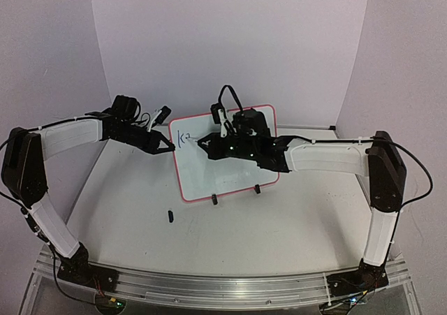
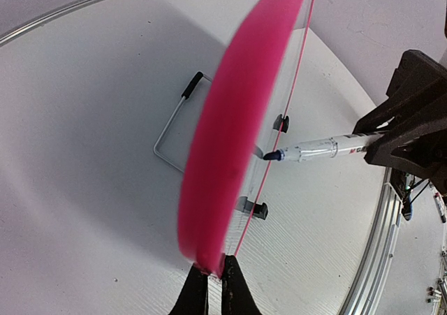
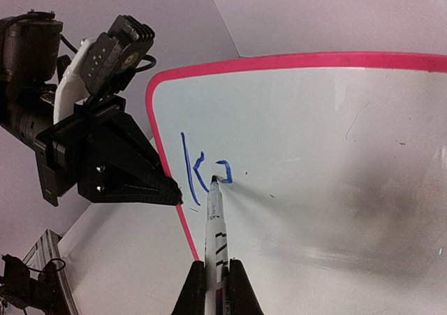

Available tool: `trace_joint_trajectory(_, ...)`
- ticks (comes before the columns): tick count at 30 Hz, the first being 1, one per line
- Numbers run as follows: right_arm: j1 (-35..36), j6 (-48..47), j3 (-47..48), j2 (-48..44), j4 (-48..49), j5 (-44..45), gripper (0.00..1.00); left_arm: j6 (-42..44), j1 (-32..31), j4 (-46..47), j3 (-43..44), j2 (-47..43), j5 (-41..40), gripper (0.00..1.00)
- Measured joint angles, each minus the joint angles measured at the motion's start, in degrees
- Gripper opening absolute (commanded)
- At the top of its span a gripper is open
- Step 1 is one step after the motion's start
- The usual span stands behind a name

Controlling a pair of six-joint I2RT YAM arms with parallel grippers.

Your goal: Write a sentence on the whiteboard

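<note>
The whiteboard (image 1: 225, 177) stands upright on two black clip feet at mid-table, red-bordered. My left gripper (image 1: 170, 147) is shut on its left edge; in the left wrist view the pink border (image 2: 237, 119) runs down into the closed fingertips of that gripper (image 2: 213, 267). My right gripper (image 3: 217, 265) is shut on a white marker (image 3: 214, 221), whose tip touches the whiteboard (image 3: 321, 147). The sentence (image 3: 201, 175) is a blue "k" and part of a second letter near the board's upper left, also visible from above as the sentence (image 1: 186, 141).
A small black marker cap (image 1: 170, 216) lies on the table in front of the board's left side. A wire stand (image 2: 171, 130) props the board from behind. The metal rail (image 1: 209, 287) runs along the near edge. Walls close in at back and sides.
</note>
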Motion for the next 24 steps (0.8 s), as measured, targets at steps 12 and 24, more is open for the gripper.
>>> trace_joint_trajectory(12, 0.00, 0.24, -1.27, 0.00, -0.07, -0.02, 0.00, 0.00, -0.09, 0.02, 0.02, 0.00, -0.15, 0.00)
trace_joint_trajectory(24, 0.22, 0.28, -4.11, -0.72, -0.11, 0.90, 0.00, -0.04, -0.11, 0.07, 0.02, 0.00, -0.50, 0.00)
